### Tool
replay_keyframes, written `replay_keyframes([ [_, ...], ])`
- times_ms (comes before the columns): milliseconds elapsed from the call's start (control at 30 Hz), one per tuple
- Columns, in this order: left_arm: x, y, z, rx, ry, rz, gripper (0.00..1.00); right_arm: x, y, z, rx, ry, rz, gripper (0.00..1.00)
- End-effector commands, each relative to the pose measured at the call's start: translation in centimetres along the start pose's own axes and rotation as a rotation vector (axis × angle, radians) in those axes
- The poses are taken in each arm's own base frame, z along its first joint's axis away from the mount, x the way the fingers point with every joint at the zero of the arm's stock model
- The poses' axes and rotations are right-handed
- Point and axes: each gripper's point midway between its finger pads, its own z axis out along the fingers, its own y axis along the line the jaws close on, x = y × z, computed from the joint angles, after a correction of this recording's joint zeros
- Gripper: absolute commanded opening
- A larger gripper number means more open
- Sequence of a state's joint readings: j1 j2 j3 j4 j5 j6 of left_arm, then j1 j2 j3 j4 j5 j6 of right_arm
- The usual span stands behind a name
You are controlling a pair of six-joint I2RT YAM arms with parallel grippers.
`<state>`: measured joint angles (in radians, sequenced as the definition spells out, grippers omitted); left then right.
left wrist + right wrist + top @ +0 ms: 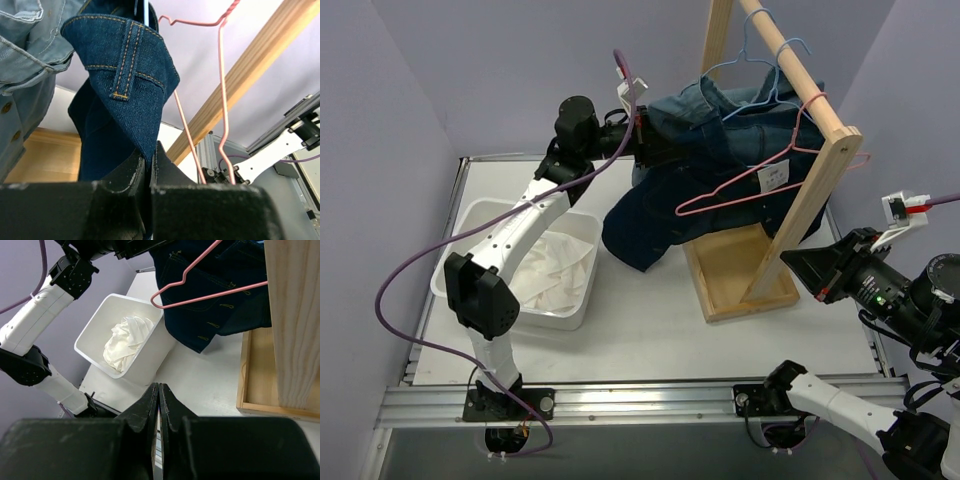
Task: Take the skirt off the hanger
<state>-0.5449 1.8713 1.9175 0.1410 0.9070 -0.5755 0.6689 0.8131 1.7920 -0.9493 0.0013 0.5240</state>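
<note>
The white skirt (pixel 555 265) lies crumpled in a white bin (pixel 480 215), off the hanger; it also shows in the right wrist view (pixel 127 340). The pink-red wire hanger (pixel 740 185) hangs bare on the wooden rail, seen also in the left wrist view (pixel 222 100) and the right wrist view (pixel 200 295). My left gripper (pixel 645 140) is high by the rail, shut (pixel 150 150) on the edge of a dark-blue denim garment (pixel 130 75). My right gripper (pixel 795 262) is shut and empty (pixel 158 387), to the right of the rack.
A wooden rack (pixel 820 170) with a tray base (pixel 740 285) stands at the right. Light-blue wire hangers (pixel 770 55) and a light-blue denim shirt (pixel 25 50) hang on its rail. The dark denim garment (pixel 660 215) hangs above the table beside the bin.
</note>
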Motion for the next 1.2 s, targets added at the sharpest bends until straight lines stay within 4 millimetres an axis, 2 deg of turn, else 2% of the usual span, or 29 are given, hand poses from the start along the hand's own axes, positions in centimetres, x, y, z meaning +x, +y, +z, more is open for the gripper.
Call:
replay_keyframes([
  [0,-6.4,-6.9,-1.7,0.111,-0.155,0.211,0.02,-0.7,0.2,-0.4,-0.008,-0.032,0.008,0.00],
  [200,-7.0,-7.6,-3.2,0.120,-0.182,0.227,0.02,-0.7,0.2,-0.4,-0.012,-0.035,0.009,0.00],
  [400,-7.5,-8.5,-3.8,0.142,-0.201,0.234,0.02,-0.8,0.2,-0.3,-0.005,-0.027,-0.003,0.00],
  [633,-7.6,-8.3,-4.9,0.121,-0.218,0.234,0.02,-0.5,0.1,-0.2,-0.001,-0.020,-0.005,0.00],
  [767,-7.9,-8.8,-6.2,0.114,-0.250,0.237,0.02,-0.5,0.1,0.1,0.001,-0.016,-0.007,0.00],
  [933,-8.2,-8.1,-7.6,0.093,-0.272,0.218,0.02,-0.5,0.1,0.3,0.002,-0.013,-0.011,0.00],
  [1167,-6.5,-7.3,-9.3,0.019,-0.230,0.171,0.02,-0.5,0.2,1.1,0.010,0.001,-0.017,0.01],
])
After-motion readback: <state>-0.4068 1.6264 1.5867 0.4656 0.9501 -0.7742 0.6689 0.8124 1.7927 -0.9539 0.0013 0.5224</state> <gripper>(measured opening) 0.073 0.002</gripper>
